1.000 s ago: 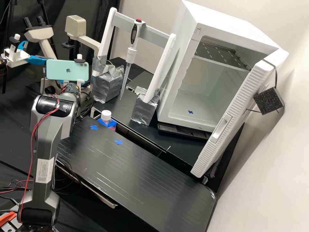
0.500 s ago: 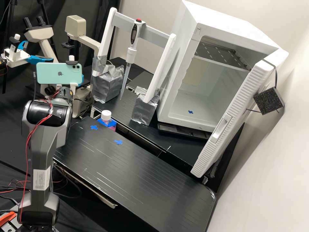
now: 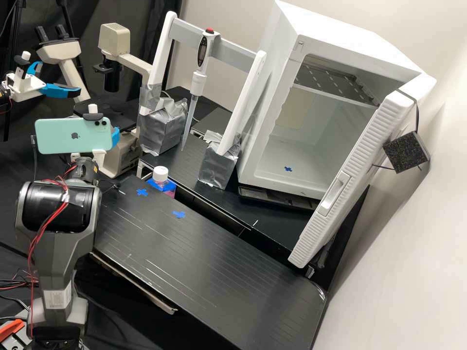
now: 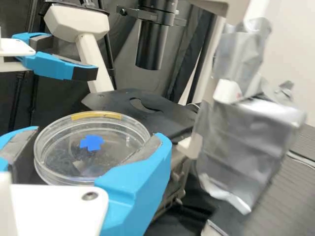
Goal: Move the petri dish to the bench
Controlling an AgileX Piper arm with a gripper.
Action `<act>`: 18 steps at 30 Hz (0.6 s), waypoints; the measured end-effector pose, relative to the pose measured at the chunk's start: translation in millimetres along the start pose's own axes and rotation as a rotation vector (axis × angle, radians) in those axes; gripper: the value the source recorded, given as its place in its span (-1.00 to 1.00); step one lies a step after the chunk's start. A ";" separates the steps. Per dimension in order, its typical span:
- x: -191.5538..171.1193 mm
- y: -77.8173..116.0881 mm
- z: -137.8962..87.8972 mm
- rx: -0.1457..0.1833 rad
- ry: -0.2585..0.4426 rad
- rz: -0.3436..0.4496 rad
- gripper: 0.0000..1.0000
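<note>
Wrist view: dish (image 4: 92,158) in hand (image 3: 116,137)

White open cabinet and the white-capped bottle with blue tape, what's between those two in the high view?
In the high view, a boxy silver-wrapped foot of the white pipette stand stands between the bottle and the cabinet.

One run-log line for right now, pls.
gripper: closed on petri dish | petri dish: held up by its sides, off the bench | white cabinet door: open | placement: not yet done
</note>
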 end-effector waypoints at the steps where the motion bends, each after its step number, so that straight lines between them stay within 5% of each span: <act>1: -4.0 1.0 0.8 0.000 0.001 0.009 -1.00; 12: -43.1 16.8 41.4 0.000 -0.140 0.123 -1.00; 18: -59.6 24.2 56.3 0.027 -0.195 0.175 -1.00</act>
